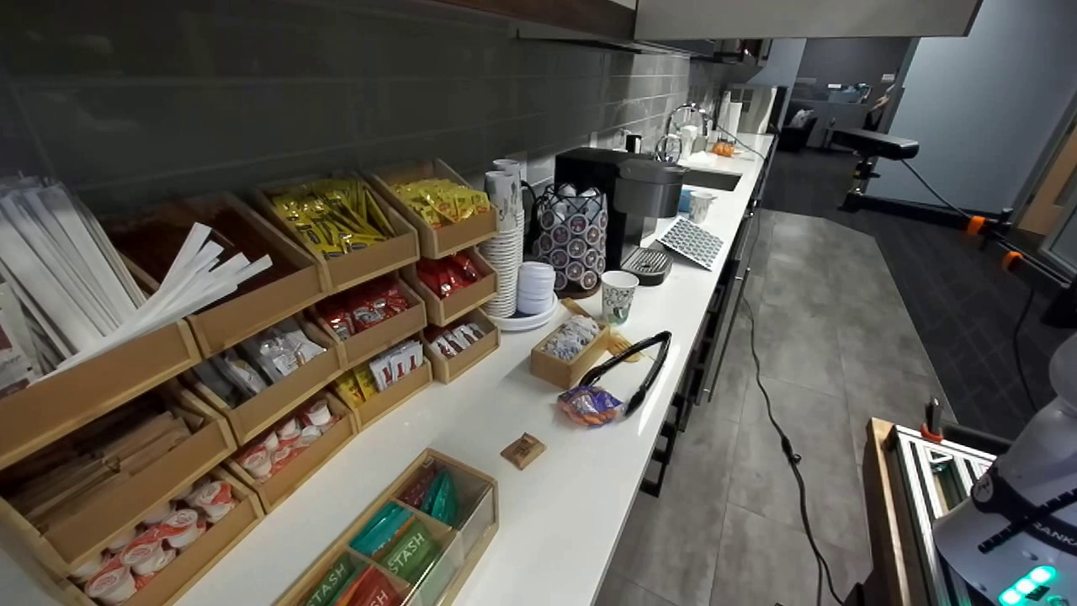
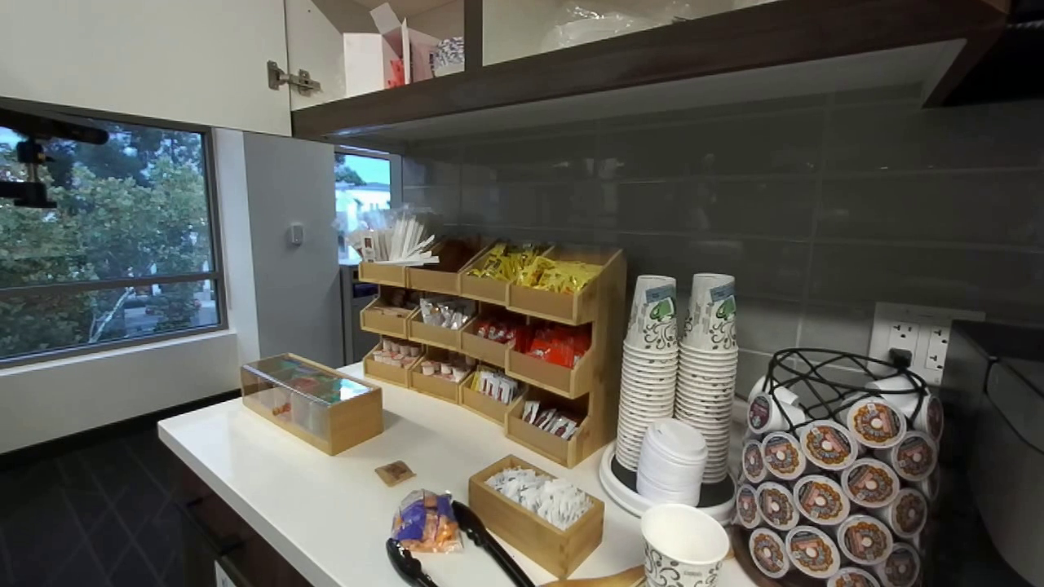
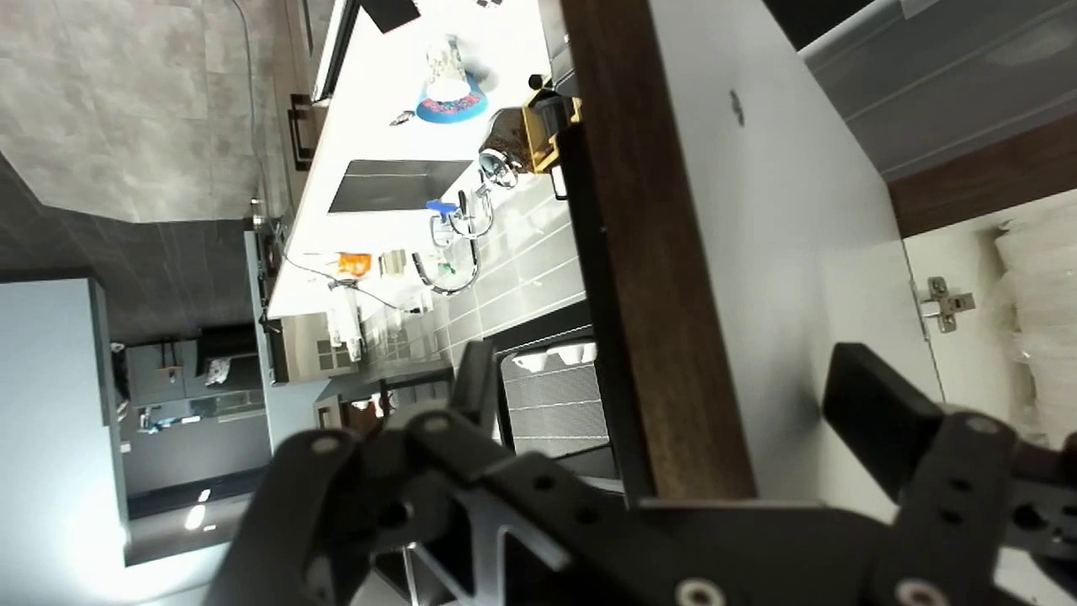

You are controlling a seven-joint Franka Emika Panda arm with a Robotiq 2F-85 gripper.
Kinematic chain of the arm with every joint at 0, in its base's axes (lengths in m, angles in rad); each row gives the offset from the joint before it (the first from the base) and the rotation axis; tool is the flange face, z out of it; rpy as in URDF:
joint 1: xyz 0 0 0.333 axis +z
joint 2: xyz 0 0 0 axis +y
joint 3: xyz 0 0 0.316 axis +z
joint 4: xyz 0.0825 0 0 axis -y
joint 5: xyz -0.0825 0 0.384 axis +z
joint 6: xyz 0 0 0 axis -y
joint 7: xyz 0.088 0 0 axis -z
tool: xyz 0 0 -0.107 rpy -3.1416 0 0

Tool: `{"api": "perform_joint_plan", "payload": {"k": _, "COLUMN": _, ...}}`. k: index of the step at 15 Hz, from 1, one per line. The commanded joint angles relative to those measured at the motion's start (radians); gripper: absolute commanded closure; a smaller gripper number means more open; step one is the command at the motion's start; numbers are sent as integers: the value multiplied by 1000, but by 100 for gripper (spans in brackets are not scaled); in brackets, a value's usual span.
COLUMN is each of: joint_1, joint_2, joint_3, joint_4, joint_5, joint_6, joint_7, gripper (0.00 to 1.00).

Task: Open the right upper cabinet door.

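Observation:
The right upper cabinet door [image 3: 757,227] stands swung out in the wrist view, its pale inner face showing and its brown free edge [image 3: 665,252] toward me. A hinge [image 3: 947,303] joins it to the cabinet. A grey panel that looks like this door [image 1: 799,18] juts out at the top of an exterior view. My gripper [image 3: 665,362] is open, with its fingers spread on either side of the door's edge. One finger is by the inner face; I cannot tell if it touches. The gripper is out of both exterior views, where only part of the arm [image 1: 1010,505] shows.
The left cabinet door [image 2: 139,57] is also open. Below is a counter [image 2: 269,489] with packet bins [image 2: 489,326], cup stacks [image 2: 648,383], a pod basket [image 2: 840,481] and a coffee maker [image 1: 589,160]. A microwave [image 3: 555,396] lies beyond the door.

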State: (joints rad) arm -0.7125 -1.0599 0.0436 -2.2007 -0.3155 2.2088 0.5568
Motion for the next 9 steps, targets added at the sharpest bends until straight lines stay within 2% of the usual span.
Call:
{"api": "perform_joint_plan", "payload": {"k": 1, "joint_1": -4, "joint_2": 27, "joint_3": -38, "joint_4": -6, "joint_5": -25, "joint_6": 62, "joint_7": -29, "gripper": 0}}
{"api": "perform_joint_plan", "payload": {"k": 9, "joint_1": -12, "joint_2": 98, "joint_3": -115, "joint_4": 14, "joint_5": -13, "joint_6": 142, "joint_7": -125, "gripper": 0}}
